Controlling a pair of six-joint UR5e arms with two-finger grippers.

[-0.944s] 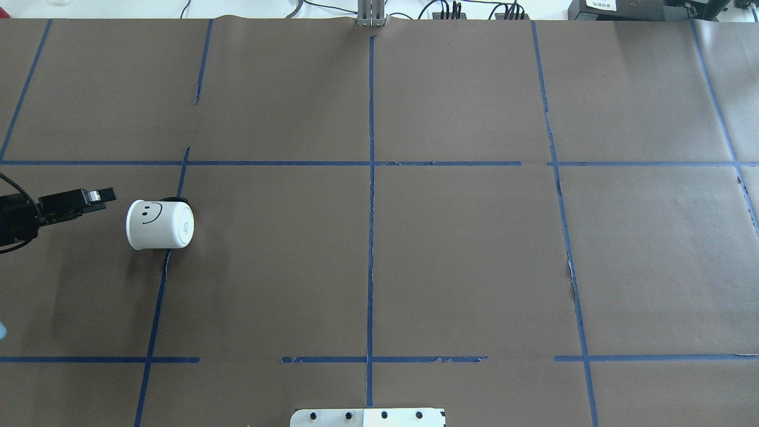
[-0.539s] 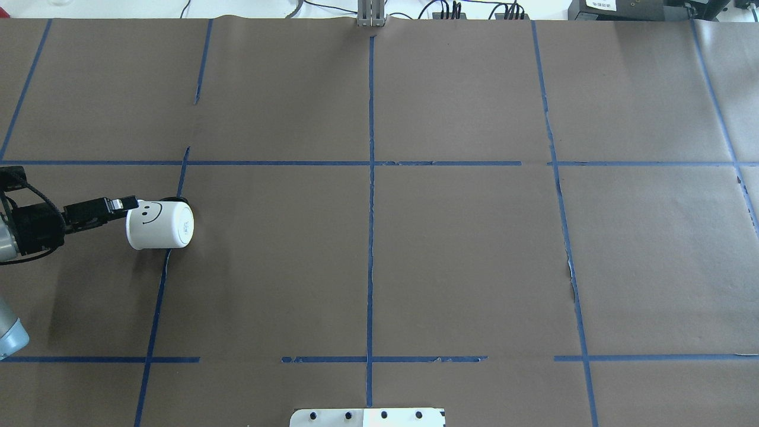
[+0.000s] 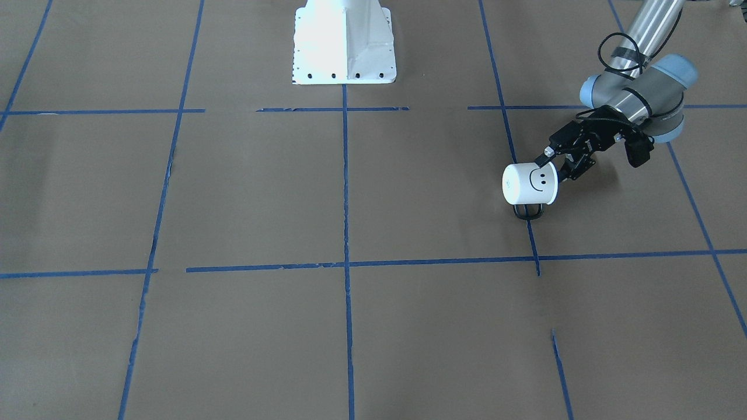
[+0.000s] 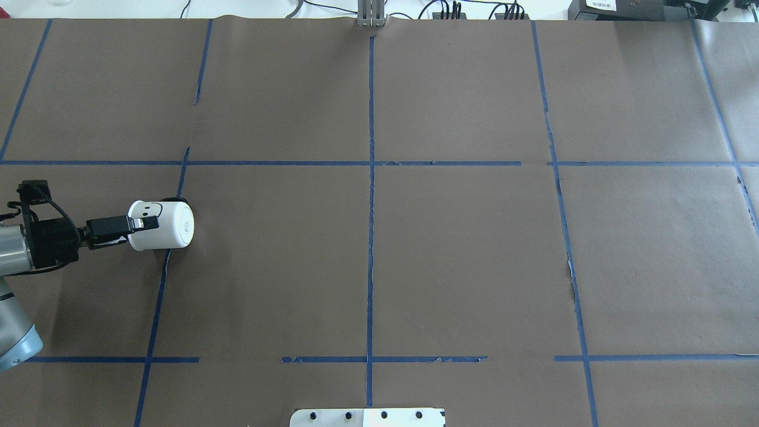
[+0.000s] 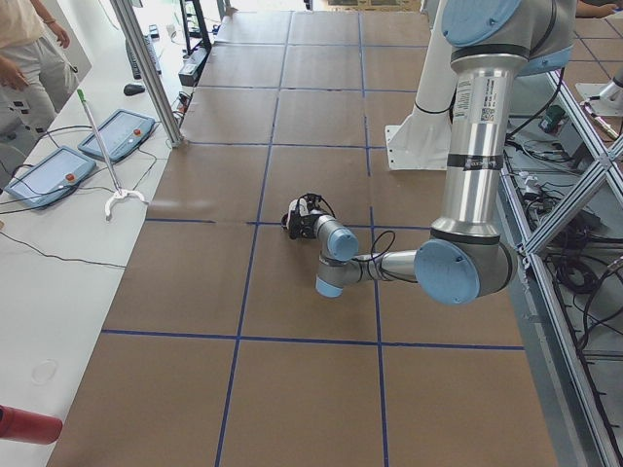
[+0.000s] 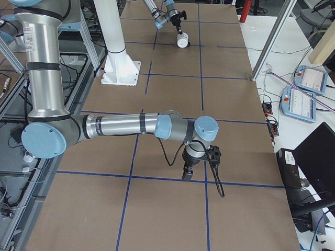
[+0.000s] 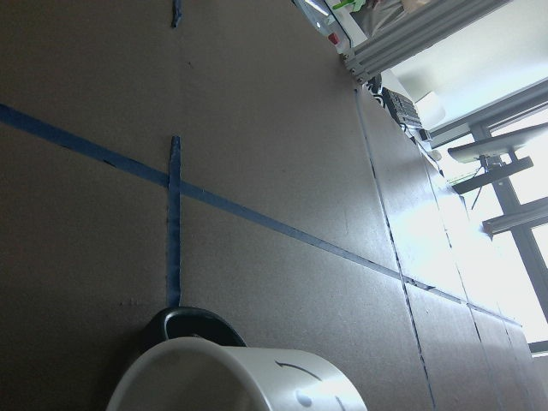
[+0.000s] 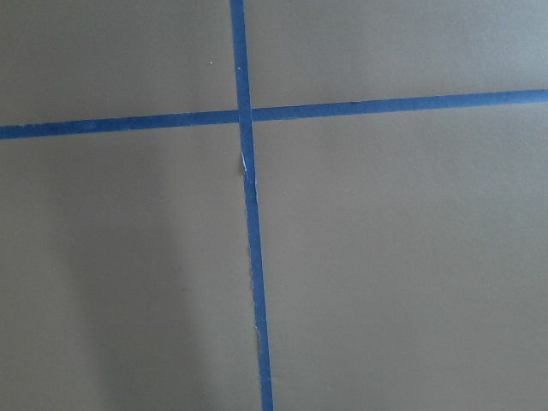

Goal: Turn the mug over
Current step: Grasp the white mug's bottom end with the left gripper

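Observation:
The white mug [image 4: 166,228] with the black smiley lies on its side on the brown paper at the table's left, its flat bottom pointing to the table's middle. In the front view the mug [image 3: 528,184] has its black handle [image 3: 527,213] against the table. My left gripper [image 4: 145,224] is open at the mug's mouth end, one finger over the upper wall near the smiley; the front view also shows the left gripper [image 3: 557,163] there. The left wrist view shows the mug's wall [image 7: 231,377] and handle at the bottom. My right gripper [image 6: 187,175] shows only in the exterior right view, well above the bare paper; it is open.
Blue tape lines [image 4: 371,237] divide the paper into squares. The white robot base plate [image 3: 344,44] stands at the table's near middle edge. Teach pendants [image 5: 49,175] and a person [image 5: 24,58] are beyond the far table edge.
My left gripper has moved right, from a gap beside the mug to its mouth end, with a finger now over the mug's wall. The mug has not moved.

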